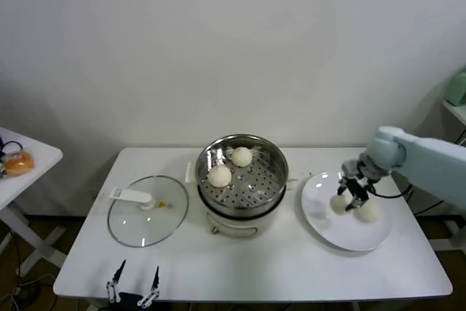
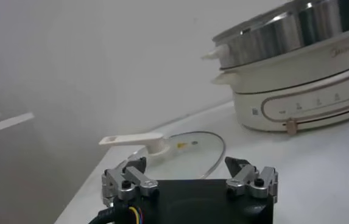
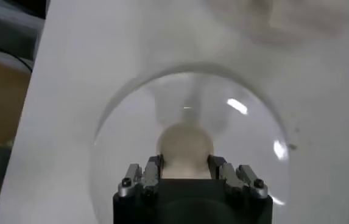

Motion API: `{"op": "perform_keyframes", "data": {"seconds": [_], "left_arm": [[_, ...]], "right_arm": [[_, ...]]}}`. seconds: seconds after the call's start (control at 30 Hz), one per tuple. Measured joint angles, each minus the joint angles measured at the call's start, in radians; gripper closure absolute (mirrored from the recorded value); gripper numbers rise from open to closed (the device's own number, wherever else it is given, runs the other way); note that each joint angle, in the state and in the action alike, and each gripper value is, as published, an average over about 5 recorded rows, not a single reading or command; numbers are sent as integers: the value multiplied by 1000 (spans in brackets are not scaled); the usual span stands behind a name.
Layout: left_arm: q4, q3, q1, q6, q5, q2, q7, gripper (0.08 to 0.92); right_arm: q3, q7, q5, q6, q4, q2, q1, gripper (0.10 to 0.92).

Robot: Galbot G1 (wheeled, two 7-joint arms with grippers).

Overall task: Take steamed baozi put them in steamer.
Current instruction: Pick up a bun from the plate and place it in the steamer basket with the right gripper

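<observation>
right end effector (image 3: 185,173) pinching baozi (image 3: 185,146) over plate (image 1: 320,213); left end effector (image 2: 189,176) spread, parked; steamer (image 1: 271,172) lettering reads "Midea".

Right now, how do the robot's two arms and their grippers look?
The right arm has a smooth pale blue-grey shell, and a thin dark cable hangs near its wrist. The right gripper is black with silver finger links. The left gripper matches it: black body, silver-grey links, screws, coloured wires.

Bare lab mock-kitchen: white table (image 1: 240,267), blank wall (image 1: 233,34), steamer (image 1: 255,180).
</observation>
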State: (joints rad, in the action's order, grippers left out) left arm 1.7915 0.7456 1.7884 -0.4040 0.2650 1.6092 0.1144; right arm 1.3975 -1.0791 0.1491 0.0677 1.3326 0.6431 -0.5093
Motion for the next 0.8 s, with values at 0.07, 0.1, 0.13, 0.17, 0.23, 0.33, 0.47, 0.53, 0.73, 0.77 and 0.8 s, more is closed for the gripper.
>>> {"op": "perform_keyframes", "data": {"seconds": [0.07, 0.1, 0.13, 0.17, 0.23, 0.33, 0.47, 0.53, 0.73, 0.77, 0.8], "left_arm": [[-3, 0, -1, 0, 3, 0, -1, 177], [-3, 0, -2, 0, 3, 0, -1, 177], [-3, 0, -3, 0, 4, 0, -1, 177], [-3, 0, -3, 0, 4, 0, -2, 177], [-1, 0, -4, 0, 5, 0, -2, 177], [1, 1, -3, 0, 5, 0, -2, 177], [2, 2, -2, 0, 5, 0, -3, 177], [4, 2, -2, 0, 5, 0, -3, 177], [14, -2, -1, 1, 7, 0, -3, 177], [15, -2, 0, 1, 7, 0, -3, 177], [16, -2, 1, 0, 7, 0, -3, 177]], "right_arm": [[23, -7, 16, -37, 16, 11, -67, 497], [32, -9, 24, -55, 26, 17, -98, 497], [40, -11, 31, -73, 38, 24, -129, 498], [47, -12, 37, -90, 52, 31, -158, 498], [55, -13, 44, -125, 86, 47, -210, 499], [59, -10, 40, -178, 144, 76, -268, 499], [60, 1, 14, -238, 213, 123, -318, 499], [60, 9, -3, -260, 238, 153, -332, 499], [58, 36, -78, -311, 261, 258, -327, 497], [59, 41, -93, -317, 259, 276, -320, 497], [60, 45, -108, -323, 256, 295, -311, 497]]}}
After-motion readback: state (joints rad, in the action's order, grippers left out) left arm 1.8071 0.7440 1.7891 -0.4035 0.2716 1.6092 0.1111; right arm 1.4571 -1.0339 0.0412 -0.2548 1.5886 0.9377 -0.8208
